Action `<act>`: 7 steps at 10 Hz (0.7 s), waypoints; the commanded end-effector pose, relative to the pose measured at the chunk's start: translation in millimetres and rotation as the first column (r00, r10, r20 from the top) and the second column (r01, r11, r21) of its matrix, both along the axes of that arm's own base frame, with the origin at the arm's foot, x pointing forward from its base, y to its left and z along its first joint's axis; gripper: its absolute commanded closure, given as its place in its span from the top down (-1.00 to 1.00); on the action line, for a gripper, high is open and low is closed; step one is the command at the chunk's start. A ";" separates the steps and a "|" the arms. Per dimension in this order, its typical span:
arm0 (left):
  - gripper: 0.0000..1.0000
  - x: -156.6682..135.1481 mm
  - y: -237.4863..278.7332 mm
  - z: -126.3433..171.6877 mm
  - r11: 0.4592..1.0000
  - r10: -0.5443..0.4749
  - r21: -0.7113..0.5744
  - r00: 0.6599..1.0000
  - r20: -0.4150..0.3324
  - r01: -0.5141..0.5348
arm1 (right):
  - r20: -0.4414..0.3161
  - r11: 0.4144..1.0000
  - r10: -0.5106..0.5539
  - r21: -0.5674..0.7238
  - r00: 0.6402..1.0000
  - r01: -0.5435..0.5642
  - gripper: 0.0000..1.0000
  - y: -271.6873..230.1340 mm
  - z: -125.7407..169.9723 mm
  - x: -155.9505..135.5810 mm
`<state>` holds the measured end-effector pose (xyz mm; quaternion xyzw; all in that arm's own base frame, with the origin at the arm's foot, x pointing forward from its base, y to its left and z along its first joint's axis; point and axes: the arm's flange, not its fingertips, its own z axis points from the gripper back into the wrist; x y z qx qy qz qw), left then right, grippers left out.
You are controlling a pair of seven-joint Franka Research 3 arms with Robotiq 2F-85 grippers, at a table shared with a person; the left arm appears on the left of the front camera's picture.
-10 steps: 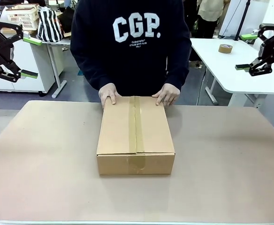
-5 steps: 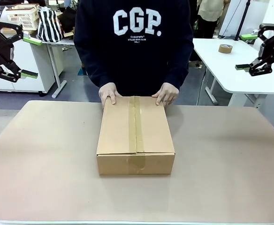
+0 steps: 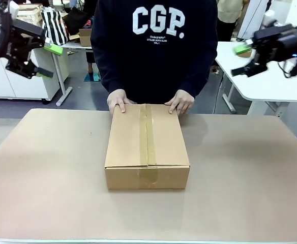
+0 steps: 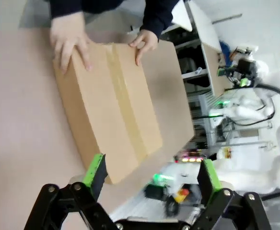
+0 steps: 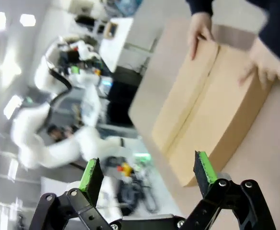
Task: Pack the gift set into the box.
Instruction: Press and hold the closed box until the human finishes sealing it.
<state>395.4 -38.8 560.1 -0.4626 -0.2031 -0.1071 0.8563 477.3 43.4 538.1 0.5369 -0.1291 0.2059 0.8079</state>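
Large brown corrugated cardboard carton (image 3: 125, 140), taped shut, centred near tabletop's (image 3: 250, 188) far edge; far corners held by person's hands (image 3: 119, 100), presumably for steadying. Left gripper (image 3: 50, 61), right gripper (image 3: 239, 60): fingers apart, empty.

both grippers (image 4: 152, 168) (image 5: 145, 168) hang open, raised and apart.

Both hands (image 3: 119, 100) on closed box (image 3: 147, 137)

From the robot's side, our front view looks toward twelve o'clock across the worktop (image 3: 47, 173). Our two wrist views look from closer, tilted. All three share the box (image 3: 147, 147).
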 end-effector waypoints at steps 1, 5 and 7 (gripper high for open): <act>1.00 13.1 -26.8 -9.9 0.997 -0.071 0.018 0.967 0.245 0.069 | 0.420 0.992 0.099 -0.115 0.902 -0.055 1.00 47.8 -4.7 -3.5; 1.00 -21.9 -86.3 13.5 0.872 -0.445 0.215 0.528 0.723 0.440 | 0.795 0.986 0.161 -0.149 0.585 -0.068 1.00 91.7 37.5 -74.6; 1.00 -78.5 -82.0 33.0 0.637 -0.655 0.335 0.259 0.710 0.694 | 0.806 0.990 0.125 -0.059 0.578 -0.131 1.00 75.7 52.8 -89.2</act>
